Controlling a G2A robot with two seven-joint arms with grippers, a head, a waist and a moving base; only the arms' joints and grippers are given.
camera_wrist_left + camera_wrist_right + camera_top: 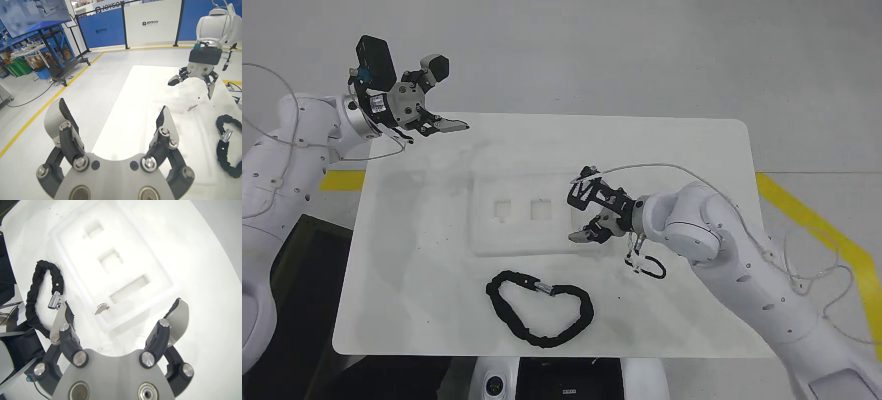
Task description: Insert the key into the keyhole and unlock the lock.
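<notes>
Right tool (122, 302) spread wide, hovering near key (101, 308), key on foam tray (132, 247)

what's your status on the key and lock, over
Both open: right hand above key, left hand by table corner. Key loose on foam tray, chain lock beside tray. Nothing in the way.

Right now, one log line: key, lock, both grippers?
key: loose on tray | lock: on table, untouched | right gripper: open, above key | left gripper: open, by table corner
</notes>
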